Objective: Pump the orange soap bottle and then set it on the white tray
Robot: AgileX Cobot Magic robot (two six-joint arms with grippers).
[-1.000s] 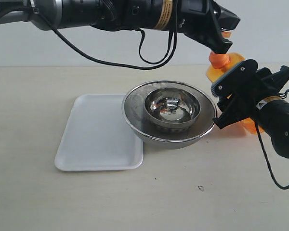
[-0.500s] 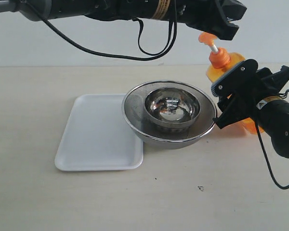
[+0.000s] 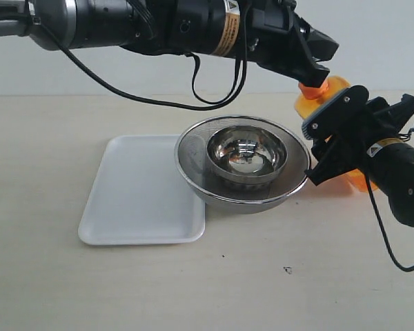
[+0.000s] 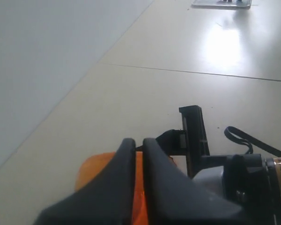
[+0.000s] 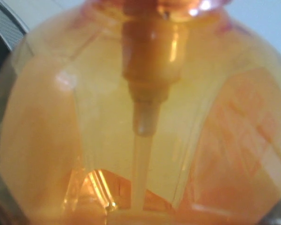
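Observation:
The orange soap bottle stands at the right of the table, behind the steel bowls. My right gripper is shut on its body, and the translucent orange bottle fills the right wrist view. My left gripper reaches across from the left, shut, and bears down on the pump head, so only the orange collar shows. In the left wrist view the left gripper has its fingers nearly touching above the bottle. The white tray lies at the left with nothing on it.
A wide steel mesh bowl holds a smaller steel bowl at the table's middle, between tray and bottle, overlapping the tray's right edge. A black cable hangs from the left arm above the bowls.
Half a second ago the left gripper was lifted, with the pump head risen and its white stem showing. Now it has come down again and the pump head is pressed. The right gripper has not moved.

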